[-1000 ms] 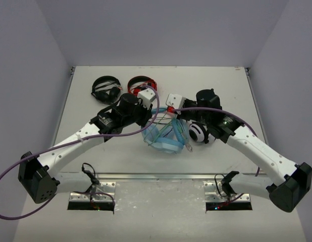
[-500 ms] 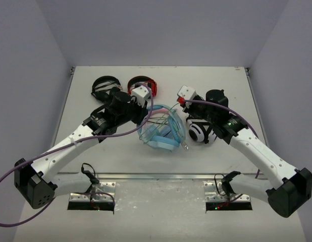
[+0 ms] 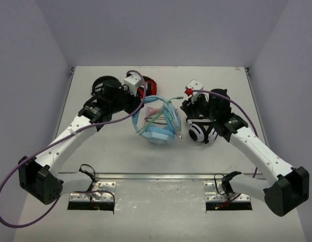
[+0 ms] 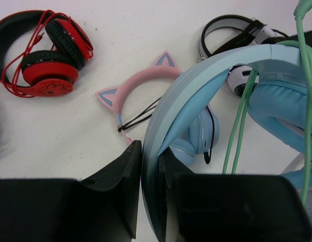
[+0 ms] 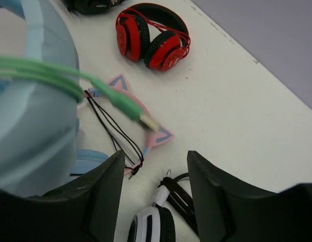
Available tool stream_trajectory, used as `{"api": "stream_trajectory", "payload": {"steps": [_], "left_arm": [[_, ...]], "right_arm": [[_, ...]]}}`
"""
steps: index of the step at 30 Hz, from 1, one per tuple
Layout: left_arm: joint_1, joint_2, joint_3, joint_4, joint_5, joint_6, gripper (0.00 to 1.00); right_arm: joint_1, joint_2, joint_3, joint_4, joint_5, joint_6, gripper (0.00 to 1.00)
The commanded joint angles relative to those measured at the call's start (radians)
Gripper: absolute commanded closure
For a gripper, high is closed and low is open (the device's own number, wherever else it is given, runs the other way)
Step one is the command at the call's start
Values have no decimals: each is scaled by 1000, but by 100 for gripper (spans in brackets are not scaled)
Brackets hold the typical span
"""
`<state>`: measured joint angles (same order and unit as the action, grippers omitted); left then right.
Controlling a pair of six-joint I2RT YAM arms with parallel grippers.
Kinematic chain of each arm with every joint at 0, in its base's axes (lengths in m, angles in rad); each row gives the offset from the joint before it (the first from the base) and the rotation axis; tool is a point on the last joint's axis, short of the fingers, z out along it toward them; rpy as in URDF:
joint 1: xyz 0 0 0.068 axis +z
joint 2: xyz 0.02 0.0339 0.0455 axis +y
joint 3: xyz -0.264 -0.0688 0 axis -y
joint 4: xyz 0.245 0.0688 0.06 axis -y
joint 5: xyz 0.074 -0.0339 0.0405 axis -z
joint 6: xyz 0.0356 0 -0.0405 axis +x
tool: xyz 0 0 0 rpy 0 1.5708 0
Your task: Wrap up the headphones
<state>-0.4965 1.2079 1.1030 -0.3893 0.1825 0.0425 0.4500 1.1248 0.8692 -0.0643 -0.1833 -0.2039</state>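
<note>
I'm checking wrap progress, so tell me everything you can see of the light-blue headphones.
The light-blue headphones are large over-ear ones with a wide smooth headband and padded cups. They hang in the air above the middle of the table, headband up and clamped by the left gripper. Several strands of thin green cable cross them, and its plug is unheld.

We look down on a white table [image 3: 161,161] boxed in on three sides by plain, pale lavender-grey walls: a back wall [image 3: 161,30], a left wall [image 3: 24,75] and a right wall [image 3: 292,60]. A small fitting [image 3: 71,71] sits at the table's far left corner, with another at the far right. A metal strip [image 3: 161,176] runs along the near edge, and nearer to us lies a duller grey surface [image 3: 161,217]. The light is even and soft, and shadows on the tabletop stay faint. Close up in the left wrist view, the white top looks plain. In the right wrist view, its far edge meets the wall in a straight line.
</note>
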Motion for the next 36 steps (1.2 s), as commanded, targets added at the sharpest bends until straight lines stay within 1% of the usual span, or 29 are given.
{"api": "stream_trajectory", "payload": {"steps": [1, 2, 3, 5, 6, 8, 11, 16, 17, 18, 20, 21, 22, 23, 25, 26, 27, 28, 30, 31, 32, 33, 34, 36], "left_arm": [[122, 15, 98, 102, 191, -78, 100], [145, 27, 110, 110, 233, -90, 100], [186, 35, 116, 127, 312, -92, 99], [205, 47, 130, 139, 354, -70, 100], [205, 51, 136, 136, 354, -58, 99], [207, 85, 162, 104, 339, 11, 100], [211, 134, 216, 34, 282, 40, 100], [256, 272, 293, -55, 294, 112, 100], [275, 292, 308, -69, 308, 122, 100], [285, 309, 322, -72, 313, 128, 100], [300, 355, 359, -88, 343, 196, 100], [302, 367, 369, -92, 339, 227, 99], [305, 384, 382, -95, 341, 299, 100], [312, 389, 389, -105, 345, 336, 100], [337, 409, 415, -114, 367, 411, 100], [364, 421, 432, -152, 429, 453, 100], [380, 432, 445, -175, 466, 494, 100], [395, 452, 458, -187, 486, 548, 100], [441, 499, 489, -241, 570, 623, 100], [458, 524, 506, -291, 593, 638, 100], [489, 556, 527, -331, 659, 669, 100], [495, 617, 563, -376, 687, 735, 100], [530, 636, 564, -420, 725, 758, 100], [552, 689, 572, -459, 749, 836, 100]], "right_arm": [[-49, 9, 37, -9, -4, 132, 46], [-63, 4, 30, -12, -7, 156, 44], [-97, 1, 10, -20, -13, 223, 40], [-125, -17, -12, -31, -16, 283, 39], [-128, -28, -34, -34, -2, 306, 39], [-129, -72, -52, -87, 70, 389, 33], [-131, -120, -41, -156, 137, 442, 32], [-131, -276, -18, -294, 157, 483, 29], [-131, -305, -30, -305, 128, 488, 29], [-131, -372, -39, -321, 114, 510, 29], [-131, -440, -61, -328, 90, 547, 28], [-131, -498, -87, -328, 44, 563, 25], [-131, -522, -96, -339, 25, 566, 24], [-131, -540, -101, -351, 12, 570, 24], [-131, -578, -108, -394, -39, 552, 16], [-131, -588, -102, -417, -53, 548, 4], [-131, -597, -96, -434, -73, 538, 1], [-131, -620, -96, -454, -109, 537, 1], [-129, -649, -104, -468, -139, 555, 1], [-129, -678, -111, -466, -174, 561, 1], [-129, -689, -117, -470, -186, 569, 1], [-129, -698, -118, -480, -197, 571, 1], [-129, -715, -121, -483, -220, 571, 1], [-129, -726, -125, -488, -242, 569, 1]]}}
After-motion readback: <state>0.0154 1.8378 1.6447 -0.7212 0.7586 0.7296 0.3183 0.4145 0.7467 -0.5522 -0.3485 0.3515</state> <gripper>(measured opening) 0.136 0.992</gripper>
